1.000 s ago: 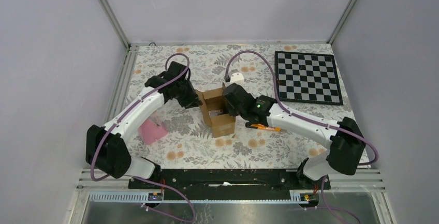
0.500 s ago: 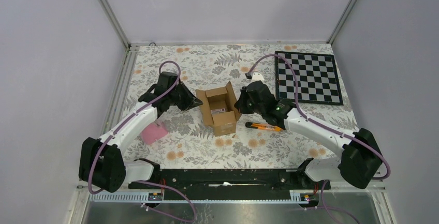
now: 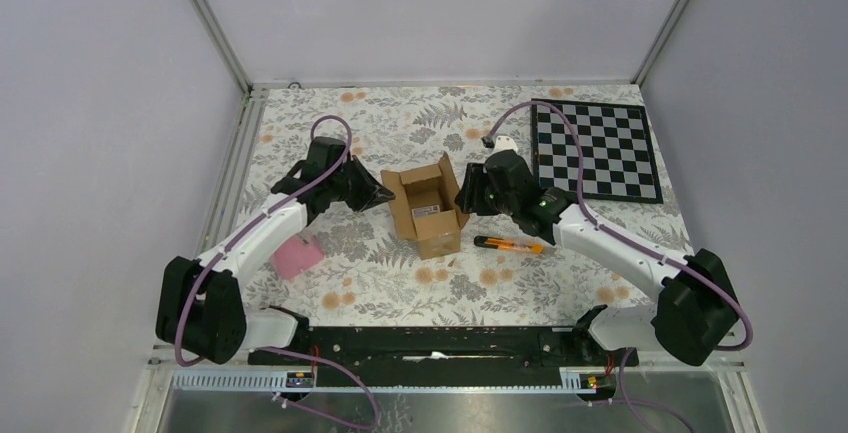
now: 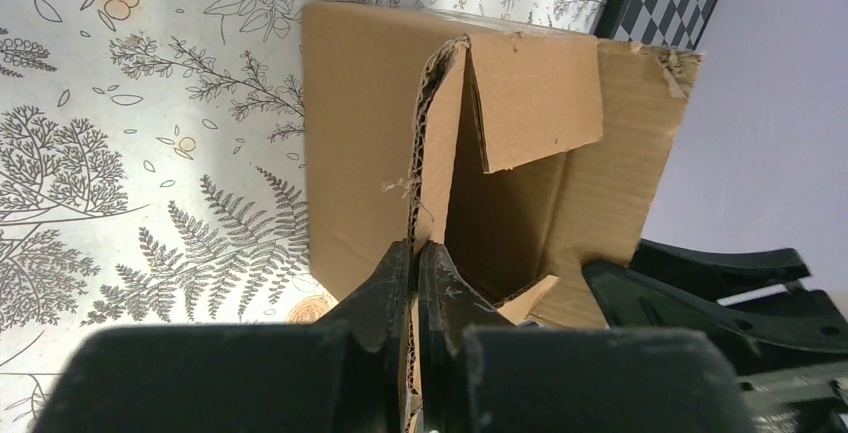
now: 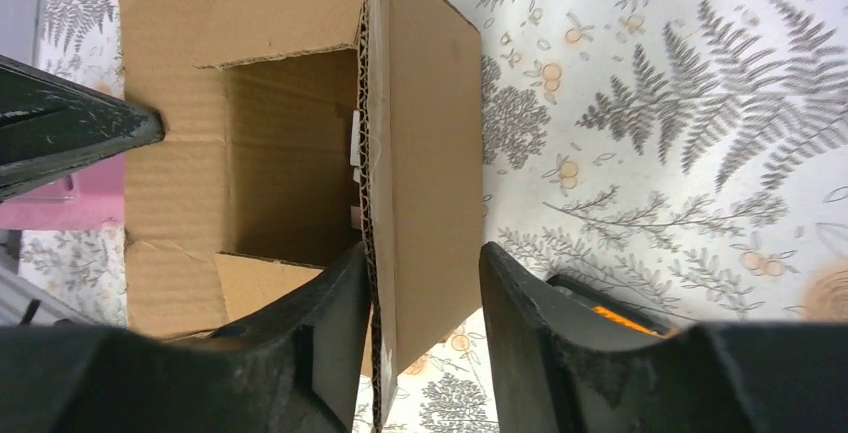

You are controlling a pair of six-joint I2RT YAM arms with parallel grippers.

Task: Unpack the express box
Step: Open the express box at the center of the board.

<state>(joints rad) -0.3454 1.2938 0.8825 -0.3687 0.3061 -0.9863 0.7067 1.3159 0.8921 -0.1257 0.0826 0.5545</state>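
Two flap edges: left end effector (image 4: 415, 249) clenches the express box (image 3: 428, 215) on one; right end effector (image 5: 420, 251), released, straddles the other; cutter (image 3: 508, 245) lies close by.

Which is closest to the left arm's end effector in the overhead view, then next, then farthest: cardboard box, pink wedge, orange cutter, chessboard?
From the left end effector:
1. express box, gripped, just right of it.
2. pink wedge, beside the left arm.
3. orange cutter, right of the box.
4. chessboard, far right corner.
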